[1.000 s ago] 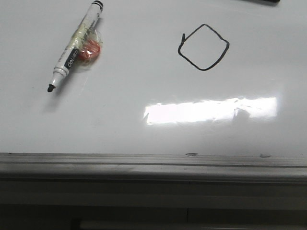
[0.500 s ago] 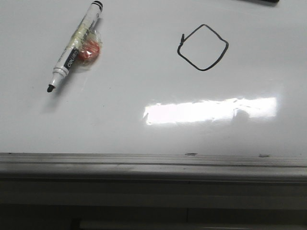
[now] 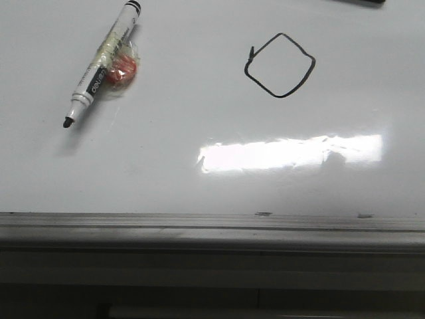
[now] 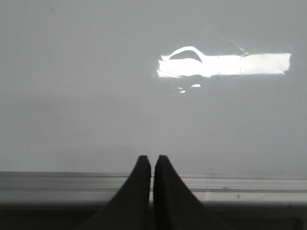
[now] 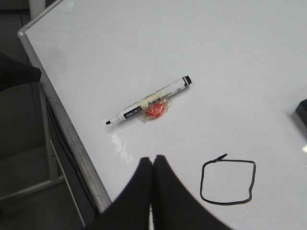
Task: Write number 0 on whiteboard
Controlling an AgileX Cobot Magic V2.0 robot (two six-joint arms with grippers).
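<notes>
Loop of the 0 point(image 3: 279, 65) stands closed on the whiteboard point(image 3: 199, 186), barely shifted in view since before; both end effectors point(image 4: 152, 165) point(image 5: 152, 167) clenched empty, writing apparently done.

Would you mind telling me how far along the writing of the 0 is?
Done: a closed number 0 is drawn on the whiteboard. The marker pen lies uncapped beside it. In hand: nothing; left gripper and right gripper are shut, empty. Nothing visibly left.

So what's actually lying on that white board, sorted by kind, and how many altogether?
Marker pens: 1, uncapped, tip bare
Orange lumps taped to the pen: 1
Drawn loops, the number 0: 1
Dark object at the board's far edge, cut off: 1
Total: 4
</notes>
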